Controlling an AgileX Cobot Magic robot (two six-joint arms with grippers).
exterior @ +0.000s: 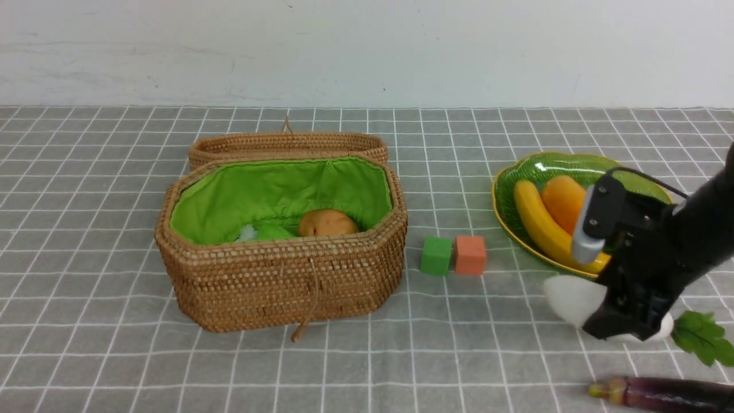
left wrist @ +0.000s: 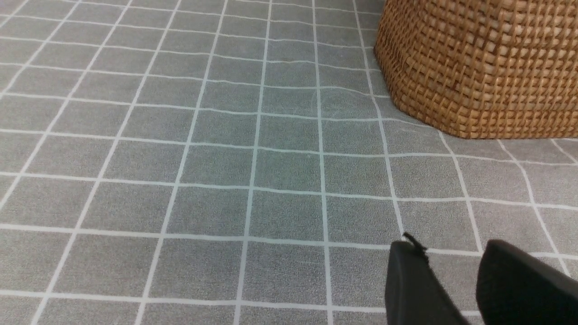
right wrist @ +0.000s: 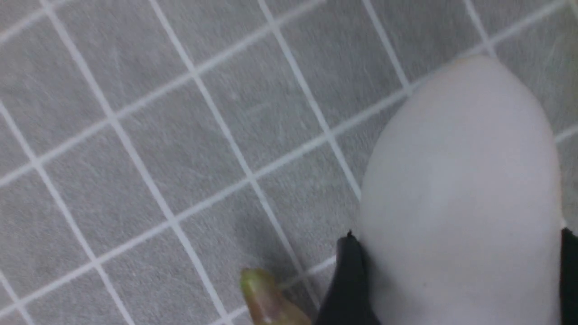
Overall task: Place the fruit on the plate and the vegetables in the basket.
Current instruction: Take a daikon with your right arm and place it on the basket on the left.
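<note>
Right gripper was down on the radish, fingers pressed against both its flanks across the middle. By the look of it, the radish was just off the table. It was near the front right corner, long axis running along the front edge, blunt white tip pointing left and leaves to the right. The basket sat well away to that hand's left, left of the table's middle, so a long leftward carry looked due, and the right arm was the one placed for it. Left gripper hung near the basket's outer wall, fingers partly apart with nothing between them. The basket stood open, its lid behind it, with the potato and gourd inside. The plate, toward the right edge, held the banana and mango. No mangosteen showed. The eggplant lay at the front edge, just beside the radish.
</note>
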